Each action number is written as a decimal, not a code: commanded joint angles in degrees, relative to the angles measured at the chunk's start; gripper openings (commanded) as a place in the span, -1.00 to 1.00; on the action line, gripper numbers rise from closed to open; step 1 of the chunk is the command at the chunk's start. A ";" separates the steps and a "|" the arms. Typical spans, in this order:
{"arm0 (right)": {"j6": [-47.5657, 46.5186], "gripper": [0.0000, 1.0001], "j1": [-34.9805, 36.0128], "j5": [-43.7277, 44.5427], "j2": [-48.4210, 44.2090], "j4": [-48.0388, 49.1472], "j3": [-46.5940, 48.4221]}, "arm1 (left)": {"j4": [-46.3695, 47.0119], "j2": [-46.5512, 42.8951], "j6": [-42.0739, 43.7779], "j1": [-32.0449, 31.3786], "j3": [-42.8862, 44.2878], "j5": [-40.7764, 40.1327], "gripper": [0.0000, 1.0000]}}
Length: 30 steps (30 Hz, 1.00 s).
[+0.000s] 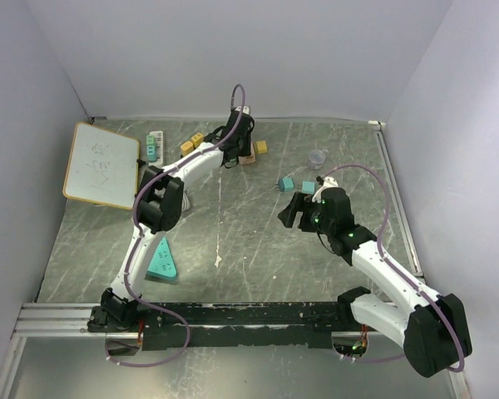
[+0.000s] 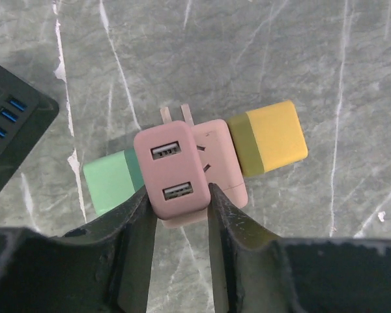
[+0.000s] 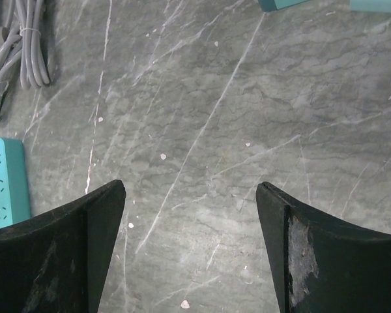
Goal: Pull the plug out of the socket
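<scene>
Within L hand (image 2: 178, 199), pink plug (image 2: 171, 163)

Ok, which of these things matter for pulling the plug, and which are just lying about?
In the job: pink USB plug, pink socket cube, left gripper clamping the plug.
Lying about: whiteboard, teal power strip, black USB hub, grey cable, small cup.

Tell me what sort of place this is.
Probably a robotics lab test cell, not a home: plain white walls box in a grey marbled table, a left arm and a right arm are bolted to a rail at its edge, and the left end effector grips a pink USB charger.
</scene>
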 commanded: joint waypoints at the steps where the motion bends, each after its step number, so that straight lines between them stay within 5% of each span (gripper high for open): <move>1: 0.94 0.63 -0.44 -1.25 -0.14 0.18 -0.66 | 0.37 -2.92 4.93 -0.08 -1.11 -3.78 -0.22; 9: 0.47 0.63 -0.44 -3.91 3.18 1.95 -0.52 | -0.41 -14.69 6.54 -0.15 -15.95 1.87 -0.55; 22: 4.38 0.63 -0.44 -29.22 22.44 17.96 2.54 | 7.03 -45.99 4.67 -2.14 -60.61 25.34 -0.62; 30: 11.51 0.61 -0.08 -40.85 36.55 28.38 5.98 | 9.36 -56.00 5.65 -4.37 -70.90 25.03 -0.62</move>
